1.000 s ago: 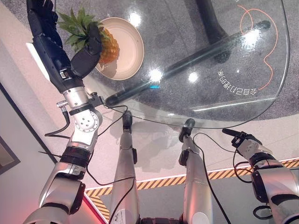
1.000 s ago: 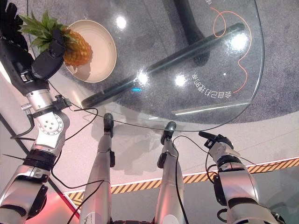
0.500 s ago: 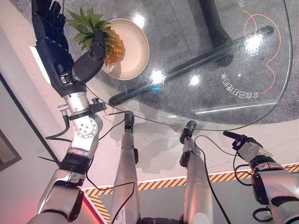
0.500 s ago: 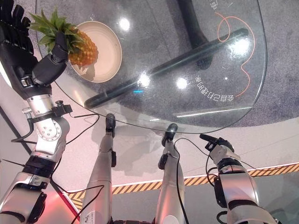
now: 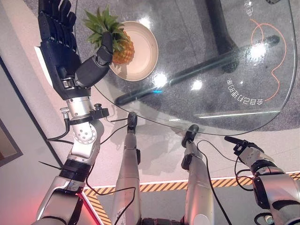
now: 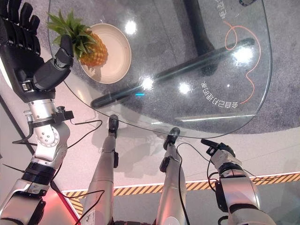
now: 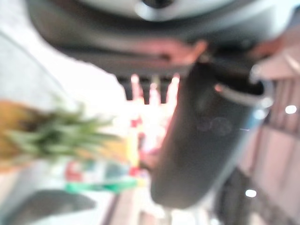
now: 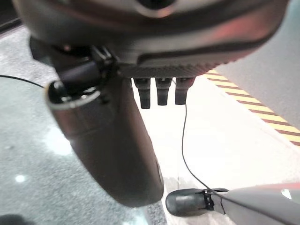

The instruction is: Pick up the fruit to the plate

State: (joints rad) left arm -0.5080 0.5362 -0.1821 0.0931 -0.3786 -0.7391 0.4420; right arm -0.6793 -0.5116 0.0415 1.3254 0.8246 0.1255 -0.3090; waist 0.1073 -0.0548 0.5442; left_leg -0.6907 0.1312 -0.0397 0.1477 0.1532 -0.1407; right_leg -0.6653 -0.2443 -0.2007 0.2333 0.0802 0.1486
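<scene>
Orange-yellow pineapple [image 5: 123, 49] with a green crown [image 5: 104, 26] sits in the cream plate [image 5: 140, 49], on the plate's left part, with the crown reaching out past the rim toward the table's left edge. The plate holds nothing else, and the rest of its inside is bare. It stands near the far left edge of the round glass table [image 5: 220, 70].

The left hand [image 5: 65, 51] is at the table's left edge, just beside the plate. Its fingers [image 5: 58, 21] are straight and spread, pointing away, and grip nothing; the thumb [image 5: 96, 63] reaches toward the fruit with its tip high above the crown. In the left wrist view the thumb [image 7: 201, 140] looms large and the crown [image 7: 61, 133] shows blurred beside it, apart from it there.

The right hand [image 6: 218, 149] hangs low, off the near right edge of the table, well apart from the plate. Its wrist view shows the thumb [image 8: 110, 145] extended and short fingertips [image 8: 161, 91] in a row, holding nothing; fingers look relaxed.

Through the glass the dark table base [image 5: 197, 70] and grey carpet [image 5: 178, 18] show; an orange line [image 5: 269, 51] and white print [image 5: 246, 93] mark the right part of the top. Pale floor lies before the table, crossed by a yellow-and-black striped tape [image 5: 159, 186].
</scene>
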